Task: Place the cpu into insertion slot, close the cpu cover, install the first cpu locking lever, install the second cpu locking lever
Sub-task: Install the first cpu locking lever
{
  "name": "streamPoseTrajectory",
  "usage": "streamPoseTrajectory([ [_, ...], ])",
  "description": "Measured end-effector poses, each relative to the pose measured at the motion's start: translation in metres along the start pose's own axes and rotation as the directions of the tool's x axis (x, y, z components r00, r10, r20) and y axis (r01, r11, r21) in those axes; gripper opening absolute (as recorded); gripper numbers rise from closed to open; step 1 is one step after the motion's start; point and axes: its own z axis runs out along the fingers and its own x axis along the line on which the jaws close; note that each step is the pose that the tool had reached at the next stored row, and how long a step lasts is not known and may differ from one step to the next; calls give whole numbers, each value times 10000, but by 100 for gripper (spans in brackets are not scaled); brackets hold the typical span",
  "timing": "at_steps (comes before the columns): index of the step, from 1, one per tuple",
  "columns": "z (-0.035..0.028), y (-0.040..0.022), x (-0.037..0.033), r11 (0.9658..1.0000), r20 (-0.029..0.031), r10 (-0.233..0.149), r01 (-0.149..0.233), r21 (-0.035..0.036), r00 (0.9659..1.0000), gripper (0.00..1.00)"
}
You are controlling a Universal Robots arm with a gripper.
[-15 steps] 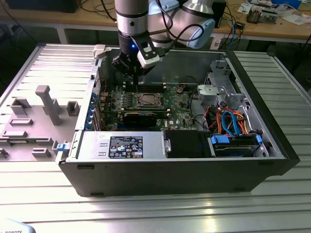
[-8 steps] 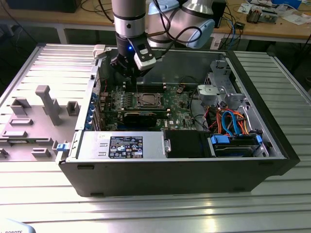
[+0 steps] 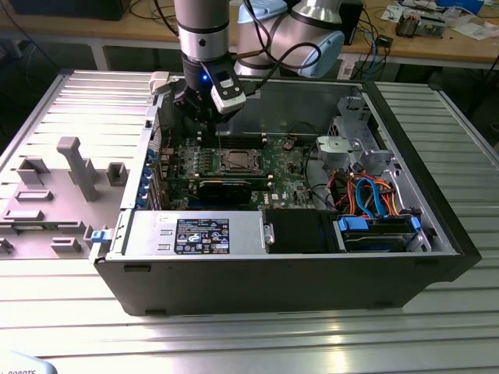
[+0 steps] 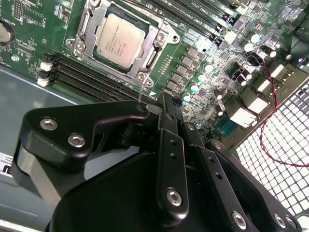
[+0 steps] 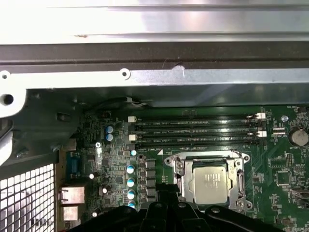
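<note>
**A:** Chip position?
**B:** The cpu (image 4: 119, 39) sits flat in the insertion slot (image 5: 207, 163). The cpu cover (image 4: 155, 42) lies down around it, and the metal top shows through the window.
**A:** Gripper?
**B:** The gripper (image 4: 163, 102) has its fingers drawn together with nothing between them. It hangs over the green motherboard (image 3: 281, 167), near the socket on the exterior view's left, inside the open computer case (image 3: 312, 280).
</note>
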Motion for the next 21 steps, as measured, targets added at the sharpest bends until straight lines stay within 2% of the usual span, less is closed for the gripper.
streamPoseTrajectory([
  [6,13,19,1,10000,0,2,-2,-45,10000,11],
  [11,37,89,4,10000,-3,3,-3,-74,10000,11],
  [13,47,136,6,10000,-1,2,-2,-75,10000,11],
  [17,57,172,7,10000,-2,-17,17,-77,10000,11],
  [21,67,183,-44,10000,-5,-18,18,-76,10000,11],
])
